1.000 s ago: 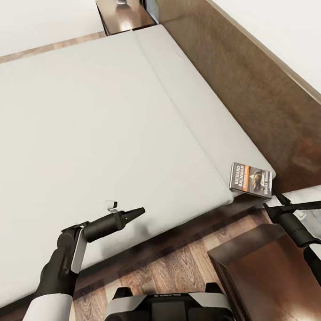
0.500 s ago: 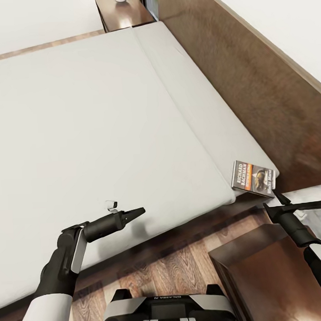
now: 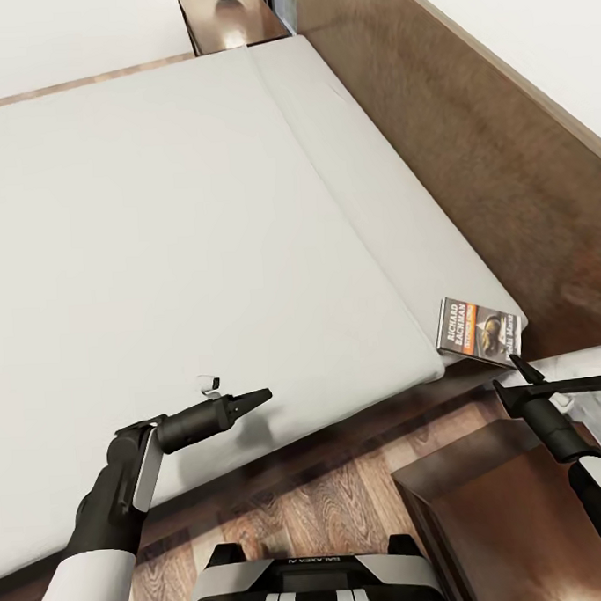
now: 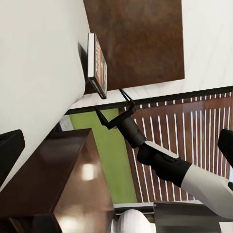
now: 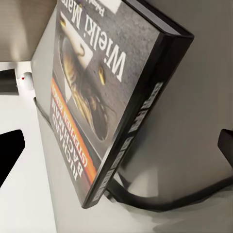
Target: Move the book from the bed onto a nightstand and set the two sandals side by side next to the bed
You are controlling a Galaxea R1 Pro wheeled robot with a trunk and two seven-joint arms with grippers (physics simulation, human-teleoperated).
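Note:
The book (image 3: 478, 330) lies flat on the bed (image 3: 199, 209), at the mattress corner beside the dark headboard (image 3: 469, 151). My right gripper (image 3: 505, 373) hangs open just below that corner, a short way from the book and apart from it. In the right wrist view the book (image 5: 97, 87) is close up between the spread fingers (image 5: 9, 155). My left gripper (image 3: 257, 397) hovers over the mattress's near edge, open and empty, with its fingers (image 4: 9, 150) wide apart. The near nightstand (image 3: 506, 519) stands under my right arm. The sandals are out of view.
A second nightstand (image 3: 229, 22) with a white object on it stands at the far end of the bed. A strip of wood-plank floor (image 3: 329, 502) runs between the bed frame and my base. In the left wrist view are the book (image 4: 97, 65), the nightstand (image 4: 63, 179) and the right gripper (image 4: 109, 100).
The whole head view has drifted a little, so the bed and book sit slightly further right in the picture. Both arms hold the same pose.

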